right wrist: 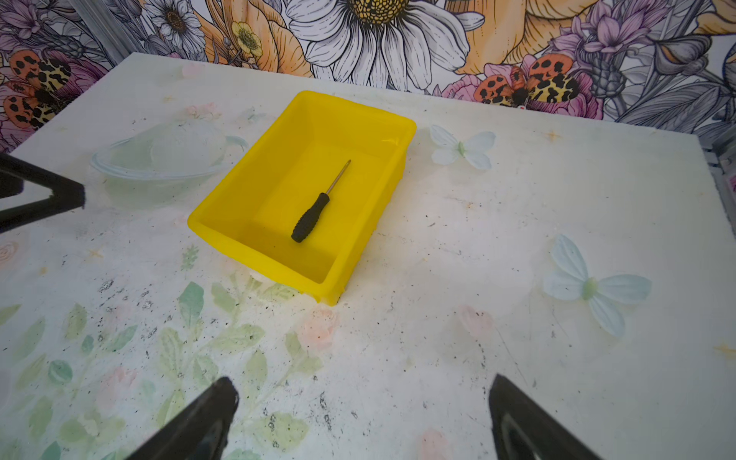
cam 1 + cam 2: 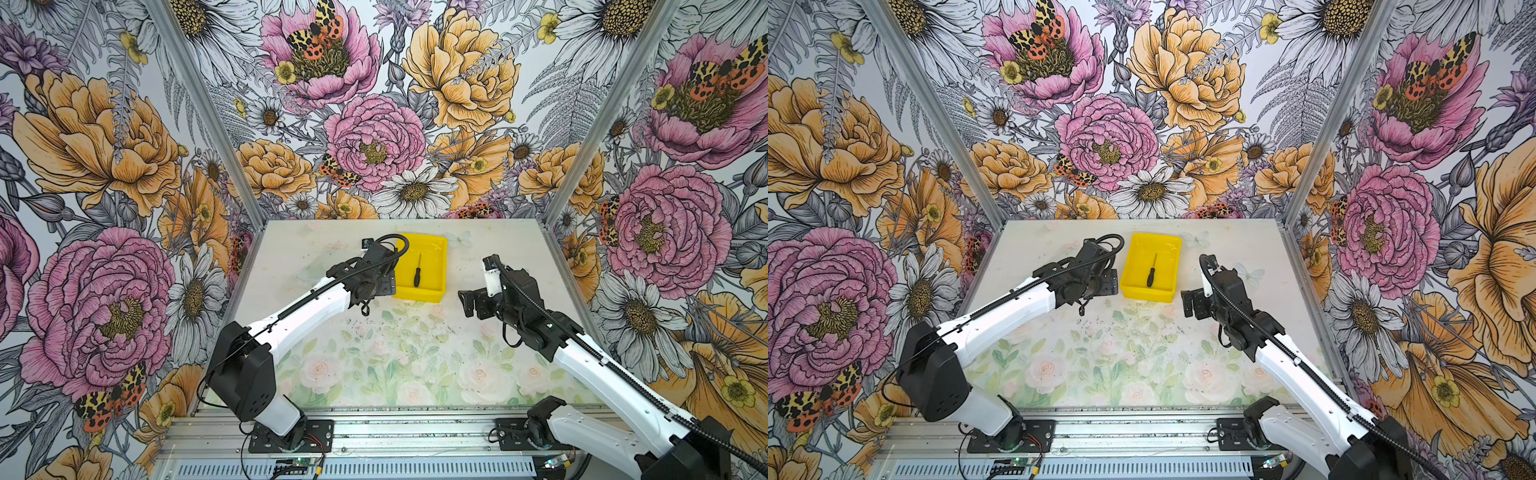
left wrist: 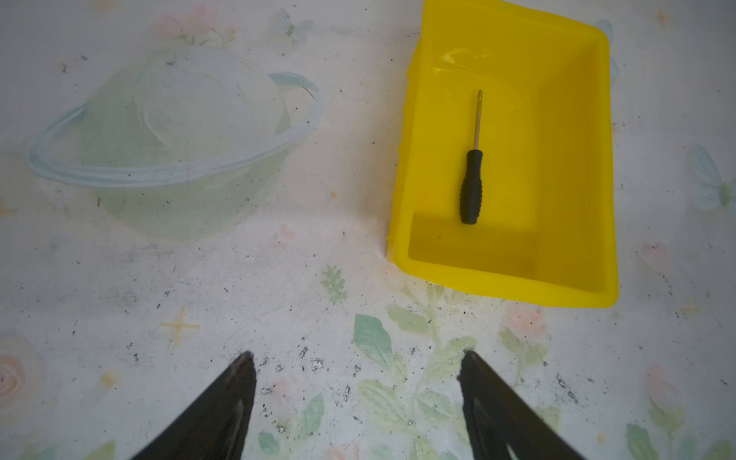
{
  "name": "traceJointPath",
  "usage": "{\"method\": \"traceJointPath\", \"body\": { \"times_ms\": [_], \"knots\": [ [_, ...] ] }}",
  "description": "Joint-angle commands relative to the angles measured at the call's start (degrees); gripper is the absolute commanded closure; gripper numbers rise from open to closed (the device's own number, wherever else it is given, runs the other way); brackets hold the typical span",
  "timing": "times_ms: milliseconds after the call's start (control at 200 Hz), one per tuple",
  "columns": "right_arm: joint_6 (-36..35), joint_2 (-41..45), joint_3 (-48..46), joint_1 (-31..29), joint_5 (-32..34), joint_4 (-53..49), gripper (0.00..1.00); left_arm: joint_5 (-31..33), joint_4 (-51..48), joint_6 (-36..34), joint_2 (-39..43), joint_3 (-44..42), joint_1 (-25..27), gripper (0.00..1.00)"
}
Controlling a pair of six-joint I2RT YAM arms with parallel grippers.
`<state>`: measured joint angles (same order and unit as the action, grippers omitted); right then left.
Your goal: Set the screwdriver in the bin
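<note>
Screwdriver lies in the bin; left hand hovers beside it, spread wide.

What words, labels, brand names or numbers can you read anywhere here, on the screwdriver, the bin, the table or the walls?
No readable text anywhere.
On the screwdriver: none.
On the bin: none, plain yellow.
On the table: none, only printed flowers, butterflies and a planet.
On the walls: none, only flower and moth prints.
On the circuit boards at the front rail: too small to read.
</note>
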<state>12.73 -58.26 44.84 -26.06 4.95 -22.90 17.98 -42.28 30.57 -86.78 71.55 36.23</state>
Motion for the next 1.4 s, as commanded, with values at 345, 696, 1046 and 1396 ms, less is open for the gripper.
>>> {"method": "traceJointPath", "body": {
  "times_ms": [345,696,1046,1396],
  "knots": [
    [9.04,1.64,-5.21,5.04,11.48,3.32,0.0,3.07,8.27,-12.84,18.97,-19.34,-10.31,0.01],
    [-1.06,14.17,-19.03,9.82,17.73,14.1,0.01,12.63,15.97,-11.69,29.49,-31.56,-16.97,0.01],
    [-5.39,11.11,-28.59,15.99,11.99,26.73,0.01,15.41,34.75,-27.77,46.85,-50.37,-17.99,0.01],
    [-9.06,0.54,-28.06,19.38,7.92,40.78,0.0,2.97,45.93,-29.12,57.8,-62.21,-27.35,0.01]
  ]
}}
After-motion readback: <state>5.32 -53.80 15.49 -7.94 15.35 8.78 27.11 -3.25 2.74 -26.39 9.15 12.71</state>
